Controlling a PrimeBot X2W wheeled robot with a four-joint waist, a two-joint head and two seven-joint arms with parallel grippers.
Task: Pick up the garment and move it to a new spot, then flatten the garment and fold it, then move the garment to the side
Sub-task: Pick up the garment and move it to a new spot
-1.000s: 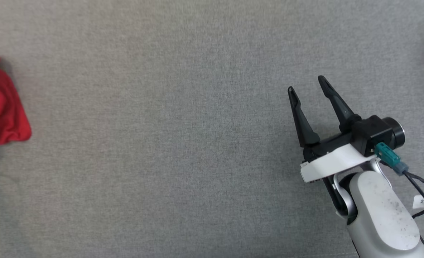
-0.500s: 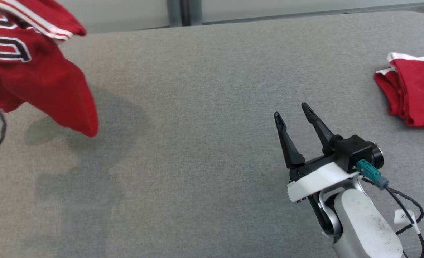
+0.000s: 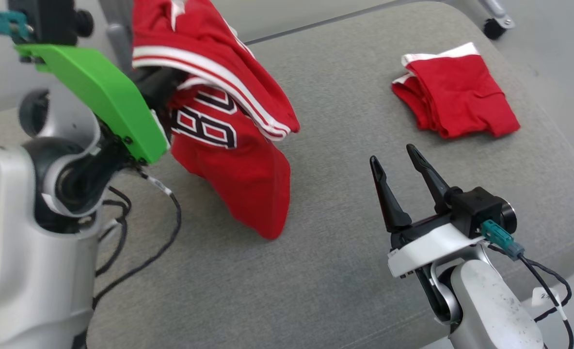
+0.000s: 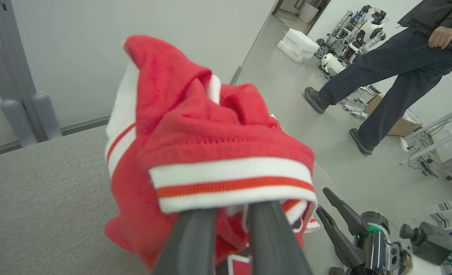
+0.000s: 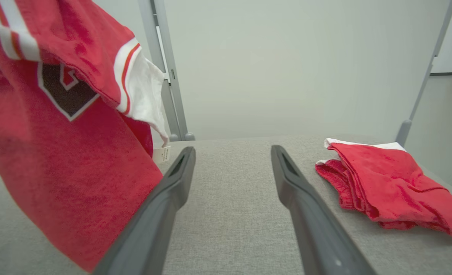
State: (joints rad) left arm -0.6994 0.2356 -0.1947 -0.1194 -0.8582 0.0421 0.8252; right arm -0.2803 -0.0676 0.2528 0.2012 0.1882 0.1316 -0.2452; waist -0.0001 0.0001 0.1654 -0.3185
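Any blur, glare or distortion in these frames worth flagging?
Head view: left arm slightly blurred, jersey too. Left wrist view: left fingers defocused up close, room tilted. Right wrist view: right fingers soft too, folded garment crisp; no glare anywhere.

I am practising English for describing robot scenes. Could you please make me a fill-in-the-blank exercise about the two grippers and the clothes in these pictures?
1. The left gripper is shut on a jersey whose main colour is ____.
2. The right gripper holds nothing, and its jaws stand ____.
3. The folded garment lies on the grey table, on the robot's ____ side.

Missing words: red; open; right.
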